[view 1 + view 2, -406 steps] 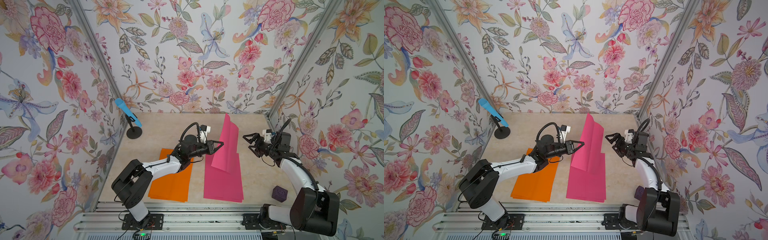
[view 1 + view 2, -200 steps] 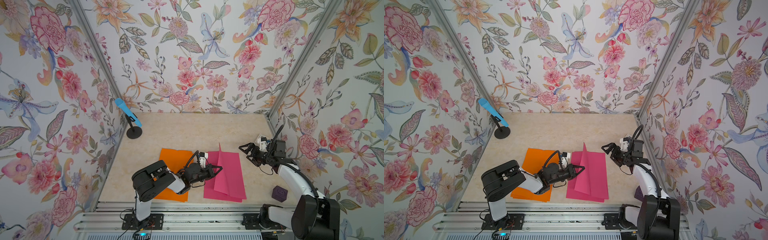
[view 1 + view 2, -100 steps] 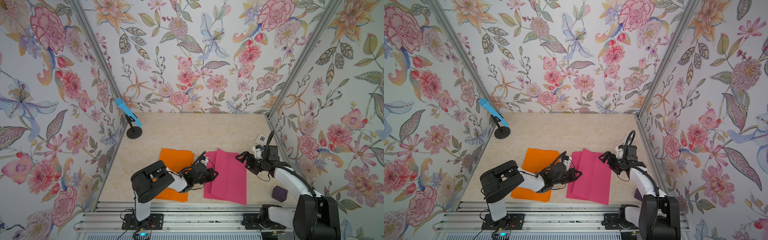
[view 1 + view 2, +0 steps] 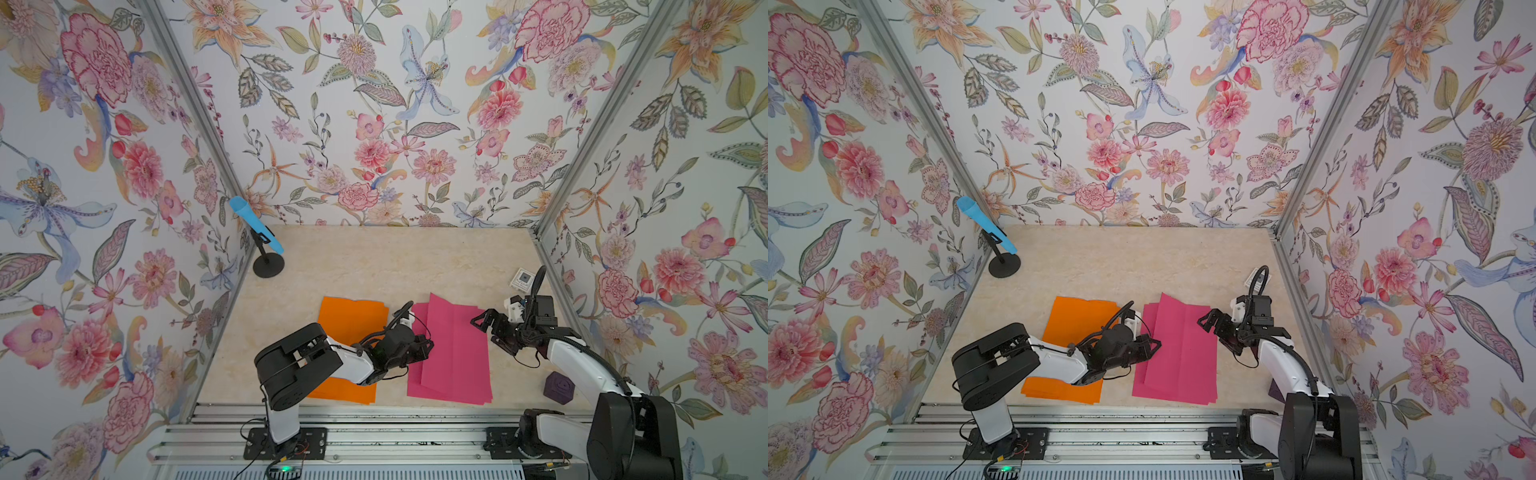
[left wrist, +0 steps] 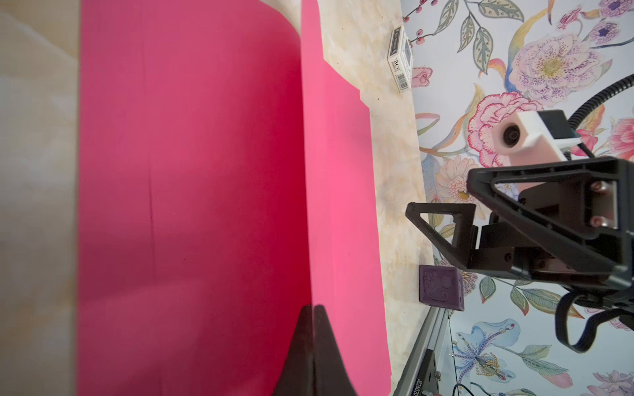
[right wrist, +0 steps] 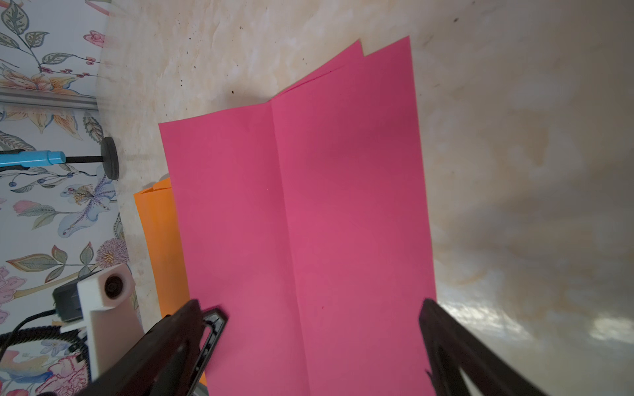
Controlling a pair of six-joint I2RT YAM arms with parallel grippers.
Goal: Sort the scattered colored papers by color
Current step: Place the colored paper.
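Note:
Hot pink papers lie stacked right of centre near the table's front. Orange papers lie stacked to their left, partly under my left arm. My left gripper is shut on the left edge of the top pink sheet, which rests low over the pink stack. At the stack's right edge my right gripper hangs open just above the pink papers, holding nothing. A strip of orange paper shows beyond them.
A small white card box lies by the right wall. A purple cube sits at the front right. A blue tube on a black stand is at the back left. Walls close in three sides, and a metal rail runs along the front.
The pink sheet held upright by my left gripper has come down flat onto the pink stack as the arm drew back to the front. My right gripper moved in to the stack's right edge.

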